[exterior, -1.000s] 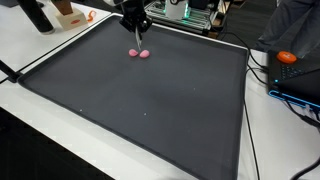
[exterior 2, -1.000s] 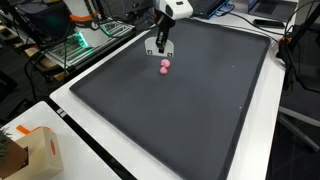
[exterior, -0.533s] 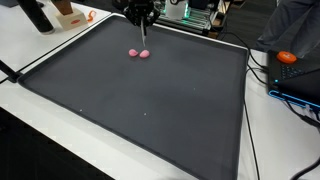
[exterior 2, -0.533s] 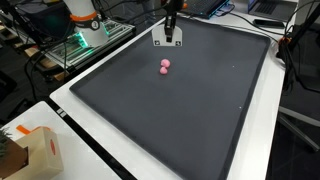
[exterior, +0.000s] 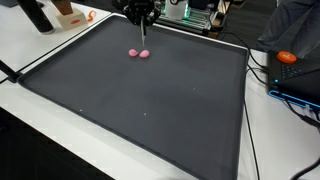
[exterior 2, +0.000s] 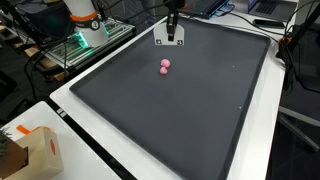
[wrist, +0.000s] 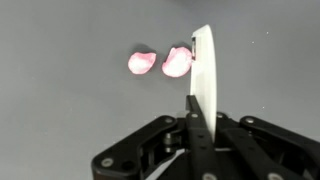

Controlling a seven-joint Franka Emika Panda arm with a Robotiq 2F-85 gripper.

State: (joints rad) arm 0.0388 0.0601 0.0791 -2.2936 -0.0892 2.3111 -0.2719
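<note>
gripper [wrist: 197, 110] hovering above dark mat [exterior: 150, 105], jaws pinching thin white strip [wrist: 203, 70], 2 pink pcs [wrist: 160, 62] lying on mat nr strip tip, orange obj [exterior: 287, 57] sitting well apart, off mat

Two pink pieces [wrist: 142, 62] (side by side), one white card [wrist: 203, 70], one black mat [exterior: 150, 110]

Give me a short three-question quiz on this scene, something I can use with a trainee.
1. How many pink pieces are in view?
2. True or false: they lie on the bare white table.
3. What does the gripper hold? A) an orange ball B) a thin white piece C) nothing

Key: 1) two; 2) false, they lie on the dark mat; 3) B.
</note>
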